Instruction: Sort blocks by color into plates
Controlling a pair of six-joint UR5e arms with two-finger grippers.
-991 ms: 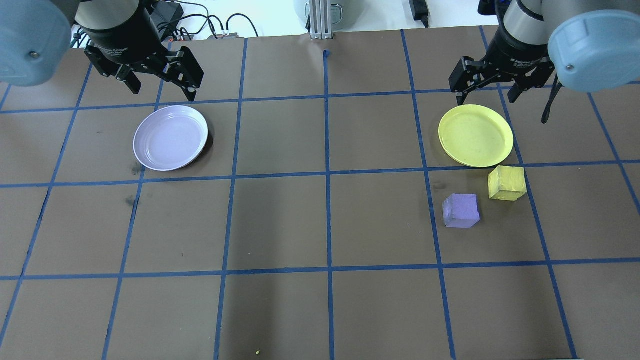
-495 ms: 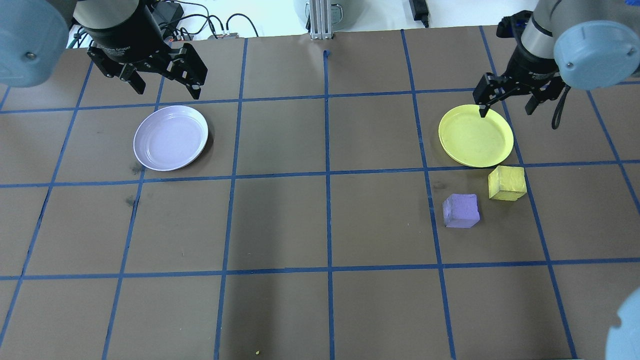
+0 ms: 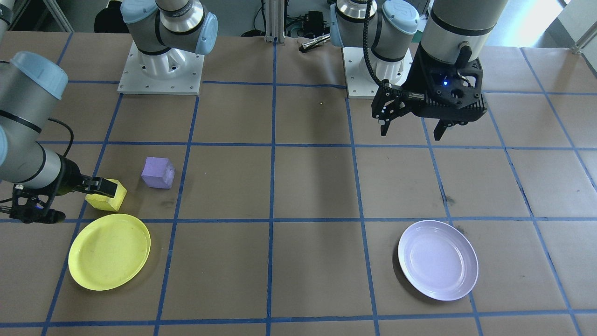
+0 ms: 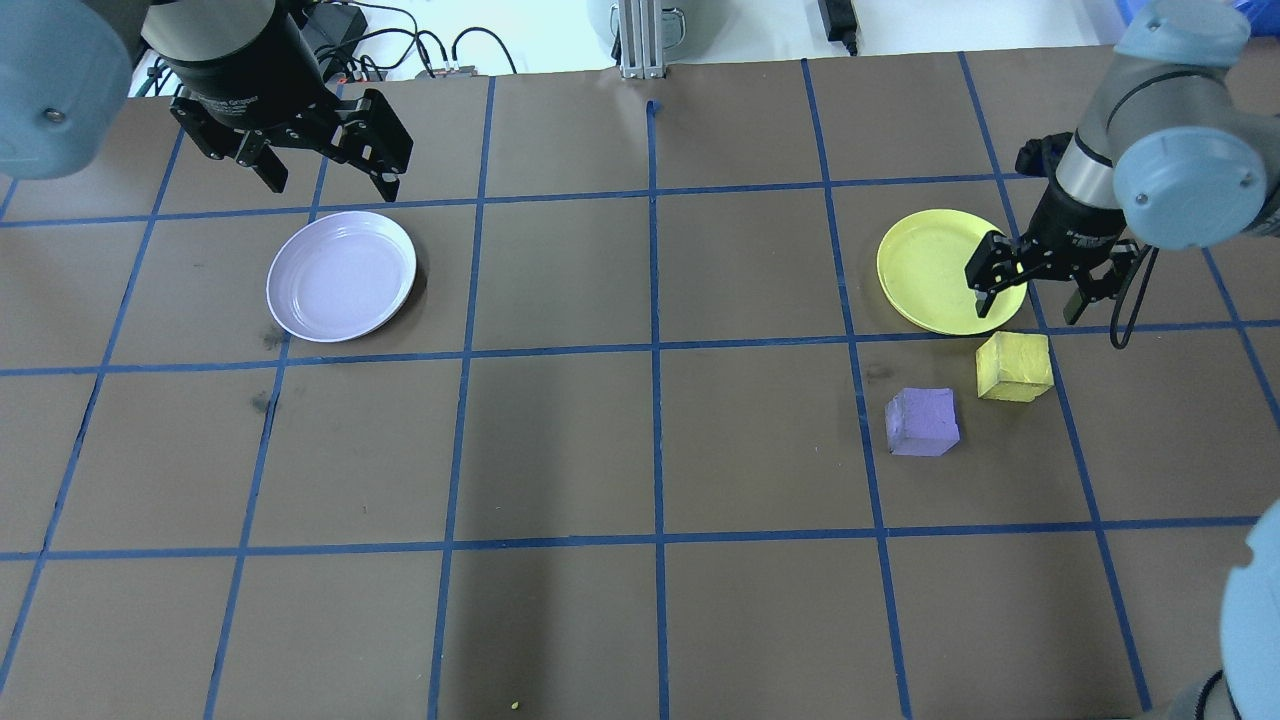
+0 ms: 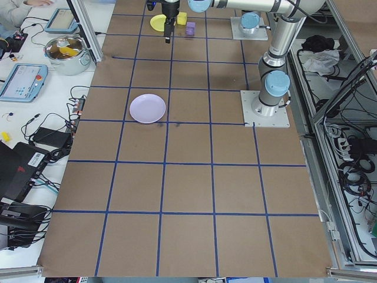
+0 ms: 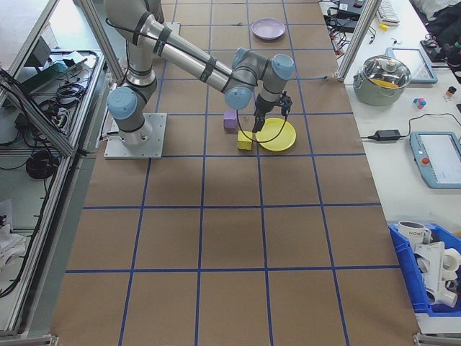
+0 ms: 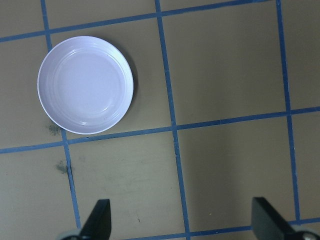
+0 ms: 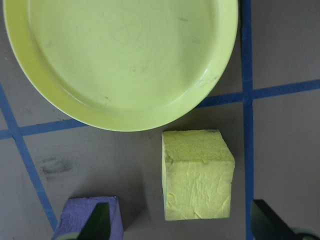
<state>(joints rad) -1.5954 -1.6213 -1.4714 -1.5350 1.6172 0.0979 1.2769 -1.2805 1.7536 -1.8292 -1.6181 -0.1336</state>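
The yellow block (image 4: 1014, 366) and the purple block (image 4: 922, 421) sit on the table just in front of the yellow plate (image 4: 935, 270). My right gripper (image 4: 1028, 308) hangs open over the plate's near rim, right above the yellow block (image 8: 197, 175), holding nothing. In the right wrist view the fingertips (image 8: 262, 217) stand wide on either side of that block, with the purple block (image 8: 90, 217) by the left one. The lavender plate (image 4: 342, 275) lies at the left with nothing in it. My left gripper (image 4: 332, 183) hovers open and empty beyond it.
Blue tape lines grid the brown table cover. Cables (image 4: 400, 40) and an aluminium post (image 4: 640, 40) line the far edge. The two arm bases (image 3: 161, 70) stand on the robot's side. A pot (image 6: 389, 76) and tablets rest on a side table.
My right gripper has moved from the far side of the yellow plate across it toward the yellow block, and lower. It stays open. The left gripper has barely shifted.
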